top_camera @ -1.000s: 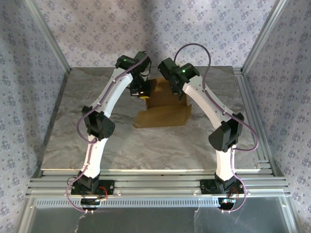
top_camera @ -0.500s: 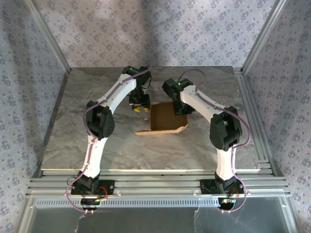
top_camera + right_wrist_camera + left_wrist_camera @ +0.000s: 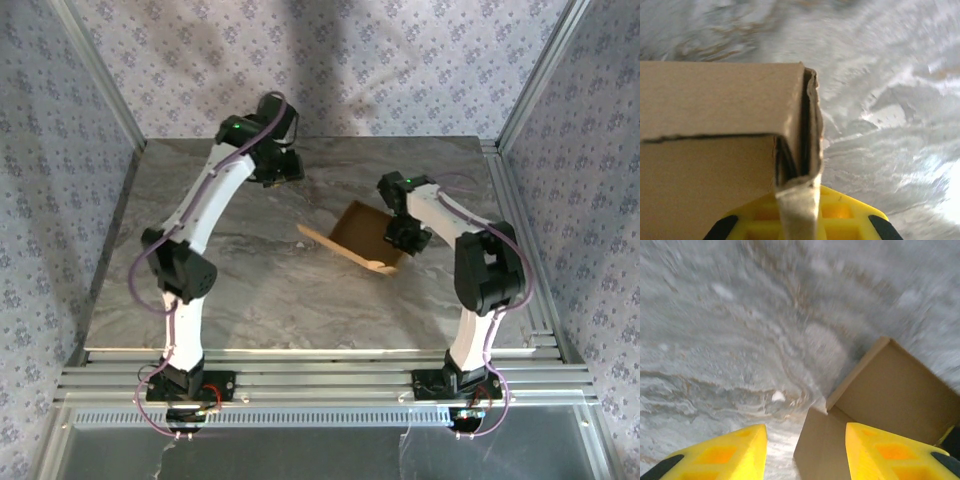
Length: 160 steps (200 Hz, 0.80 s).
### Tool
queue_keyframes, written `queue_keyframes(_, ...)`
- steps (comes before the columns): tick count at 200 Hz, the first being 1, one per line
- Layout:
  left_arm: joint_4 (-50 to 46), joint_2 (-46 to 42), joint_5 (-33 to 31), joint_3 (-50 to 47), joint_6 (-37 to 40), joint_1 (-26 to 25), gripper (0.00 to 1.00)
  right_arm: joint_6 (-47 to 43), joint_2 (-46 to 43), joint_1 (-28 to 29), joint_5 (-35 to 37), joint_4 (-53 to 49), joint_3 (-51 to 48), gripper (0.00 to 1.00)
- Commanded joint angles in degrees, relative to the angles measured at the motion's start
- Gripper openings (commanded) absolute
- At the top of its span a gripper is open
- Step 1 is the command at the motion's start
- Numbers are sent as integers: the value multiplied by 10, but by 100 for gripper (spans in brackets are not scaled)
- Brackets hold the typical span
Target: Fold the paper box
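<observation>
The paper box (image 3: 362, 235) is tan cardboard, partly folded, lying askew right of the table's centre with a flat flap (image 3: 322, 240) pointing left. My right gripper (image 3: 408, 238) is shut on its right wall. The right wrist view shows that doubled wall edge (image 3: 802, 125) pinched between the two yellow fingers (image 3: 845, 210), at the right gripper (image 3: 797, 195). My left gripper (image 3: 282, 168) hangs at the back of the table, apart from the box. In its own view the left gripper (image 3: 805, 432) is open, yellow fingers (image 3: 720, 455) spread with nothing between them, the box (image 3: 890, 395) lying beyond.
The grey marbled table (image 3: 200, 290) is bounded by patterned cloth walls and aluminium posts (image 3: 100, 80) on both sides. A metal rail (image 3: 320, 380) runs along the near edge by the arm bases.
My left gripper has opened, let go of the box and drawn back to the rear left. The right gripper has carried the box right and nearer, turning it askew.
</observation>
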Motion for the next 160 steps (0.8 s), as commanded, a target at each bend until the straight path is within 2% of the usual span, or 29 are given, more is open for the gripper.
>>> queue_keyframes(1, 55, -67, -44, -23, -40, 5, 45, 236, -57, 4, -77, 50, -57, 0)
queue_keyframes(15, 57, -78, -27, -27, -43, 5, 45, 342, -67, 13, -119, 86, -87, 0)
queue_keyframes(29, 52, -80, -1, -31, -45, 4, 44, 411, -58, 33, -151, 107, -84, 1)
queue_keyframes(54, 74, -99, 38, -87, -34, -4, 43, 474, -30, 80, -178, 118, -52, 33)
queue_keyframes(75, 122, -133, 76, -164, -27, -5, 42, 495, -14, 109, -205, 143, -45, 55)
queue_keyframes(86, 134, -149, 89, -193, -17, -6, 42, 495, -14, 114, -211, 144, -45, 63)
queue_keyframes(101, 138, -171, 98, -235, 0, -5, 42, 474, -31, 109, -208, 136, -45, 66)
queue_keyframes(124, 139, -211, 106, -281, 19, -6, 43, 359, -85, 70, -139, 100, -13, 66)
queue_keyframes(135, 138, -228, 117, -299, 22, -5, 43, 223, -100, 40, -108, 89, 18, 66)
queue_keyframes(153, 136, -258, 130, -332, 17, -6, 43, -69, -83, -5, -56, 69, 69, 69)
queue_keyframes(160, 137, -270, 131, -347, 13, -6, 43, -166, -70, -16, -57, 69, 70, 71)
